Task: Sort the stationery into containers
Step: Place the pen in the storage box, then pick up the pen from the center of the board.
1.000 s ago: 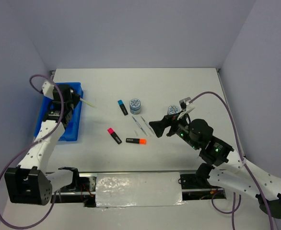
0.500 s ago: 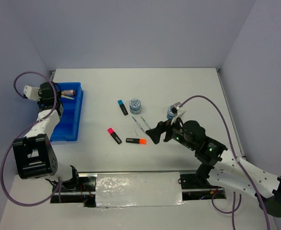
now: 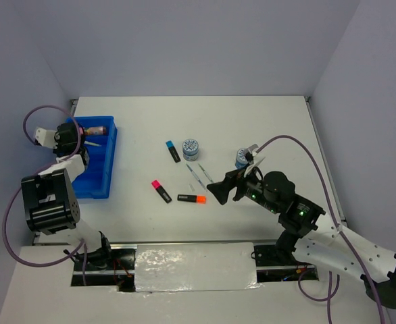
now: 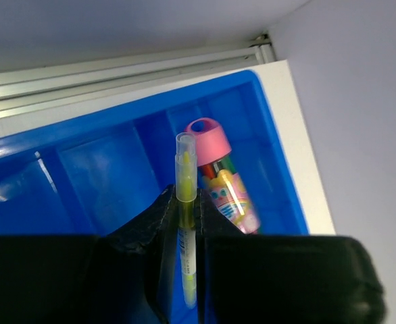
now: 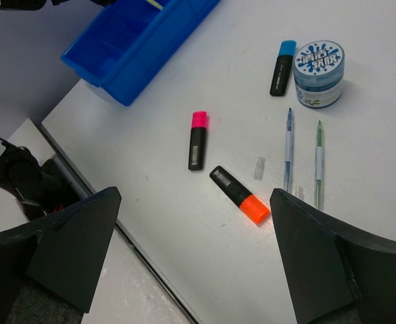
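My left gripper (image 4: 184, 202) is shut on the yellow stick (image 4: 186, 169), which it holds over the bright blue compartment tray (image 4: 103, 169). A pink tube (image 4: 221, 179) lies in the tray's far end compartment. From above, the left gripper (image 3: 82, 140) hangs over the tray (image 3: 98, 177), and the stick (image 3: 94, 144) pokes out rightward. My right gripper (image 5: 194, 196) is open above the table, near the orange-capped highlighter (image 5: 238, 194). Nearby lie the pink-capped highlighter (image 5: 197, 140), the blue-capped highlighter (image 5: 280, 67), two thin pens (image 5: 288, 148) and a small blue jar.
A second small blue jar stands just behind the right gripper (image 3: 216, 191). A small clear cap (image 5: 259, 167) lies beside the pens. The table's near edge (image 5: 137, 250) and a metal rail run below the highlighters. Grey walls close in on both sides.
The left arm has swung back to the tray's left side, and the yellow stick now sits over the tray instead of past its right rim. The right gripper has crept toward the orange highlighter.
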You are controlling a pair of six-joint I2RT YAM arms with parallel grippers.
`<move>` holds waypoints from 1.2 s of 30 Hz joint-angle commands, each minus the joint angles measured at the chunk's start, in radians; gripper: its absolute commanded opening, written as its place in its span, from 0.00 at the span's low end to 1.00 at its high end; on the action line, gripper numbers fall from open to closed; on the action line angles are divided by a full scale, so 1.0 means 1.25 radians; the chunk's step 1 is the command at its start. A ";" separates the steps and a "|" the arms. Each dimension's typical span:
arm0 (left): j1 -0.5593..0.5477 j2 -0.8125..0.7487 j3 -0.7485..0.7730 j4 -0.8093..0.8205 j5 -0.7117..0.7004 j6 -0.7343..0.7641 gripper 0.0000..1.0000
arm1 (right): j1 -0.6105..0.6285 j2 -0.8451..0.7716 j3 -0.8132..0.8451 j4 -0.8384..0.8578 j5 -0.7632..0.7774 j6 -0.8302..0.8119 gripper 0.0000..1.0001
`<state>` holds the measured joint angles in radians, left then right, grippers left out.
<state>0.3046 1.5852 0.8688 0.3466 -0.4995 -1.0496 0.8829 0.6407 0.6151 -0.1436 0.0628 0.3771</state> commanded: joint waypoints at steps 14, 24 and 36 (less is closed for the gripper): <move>0.005 -0.051 0.068 -0.139 0.007 -0.047 0.99 | -0.021 0.104 0.062 -0.003 0.014 -0.049 1.00; -0.104 -0.154 0.440 -0.627 0.148 0.068 0.99 | -0.193 0.524 0.234 -0.167 0.003 -0.084 0.76; -0.447 -0.460 0.054 -0.659 0.277 0.303 0.99 | -0.196 0.842 0.418 -0.203 0.068 -0.156 0.49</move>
<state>-0.2066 1.0805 0.9752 -0.4229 -0.1848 -0.7658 0.6411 1.6646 1.0801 -0.3733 0.1070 0.2195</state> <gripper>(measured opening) 0.993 0.499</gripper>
